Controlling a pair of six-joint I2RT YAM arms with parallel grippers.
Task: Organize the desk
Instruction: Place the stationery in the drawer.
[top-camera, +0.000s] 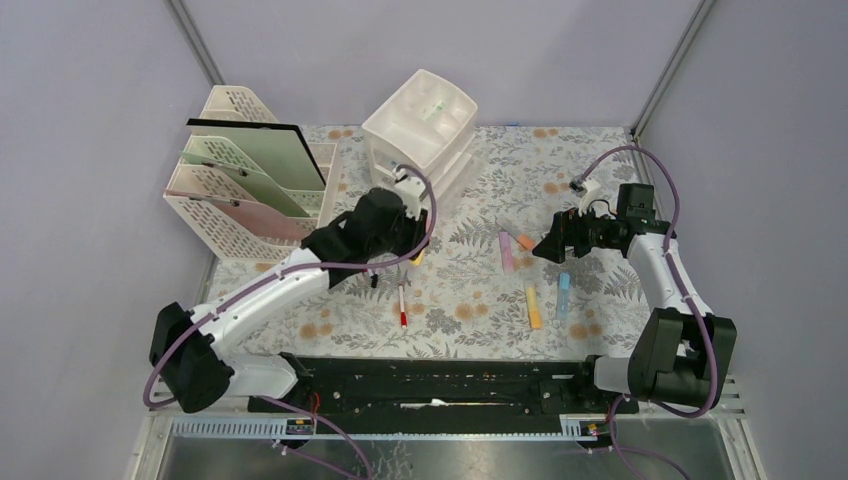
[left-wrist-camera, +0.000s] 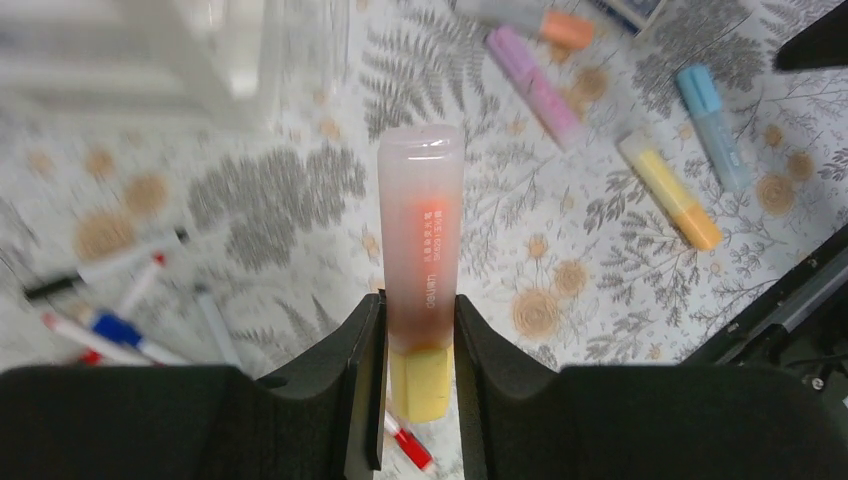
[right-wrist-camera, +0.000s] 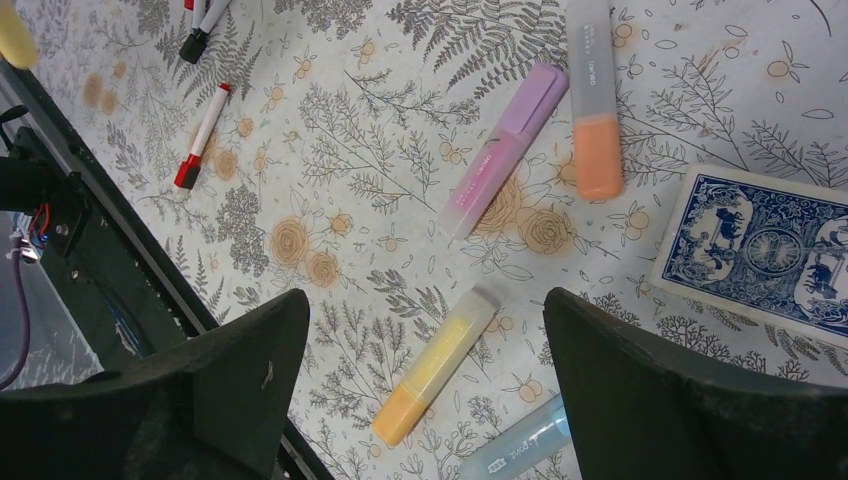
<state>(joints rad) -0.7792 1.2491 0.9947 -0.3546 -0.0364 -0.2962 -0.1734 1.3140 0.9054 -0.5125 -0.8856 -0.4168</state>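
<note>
A highlighter (left-wrist-camera: 421, 200) is clamped in the left gripper (left-wrist-camera: 420, 305), pointed up-frame, with the drawer unit (left-wrist-camera: 240, 60) at upper left. The right gripper (right-wrist-camera: 420, 300) is spread wide.

Desk (right-wrist-camera: 350, 200) shows grey ferns and orange flowers; card (right-wrist-camera: 760, 245) blue-patterned.

- Top external view: bright, even light from overhead; a soft, faint shadow lies under the left arm (top-camera: 270, 290) on the desk (top-camera: 470, 290).
- Left wrist view: foreground highlighter (left-wrist-camera: 421, 230) sharp, with mild sheen at its top; drawer unit (left-wrist-camera: 230, 60) and pens (left-wrist-camera: 120, 320) on the left heavily blurred.
- Right wrist view: cloth print and playing card (right-wrist-camera: 770, 250) crisp throughout.
</note>
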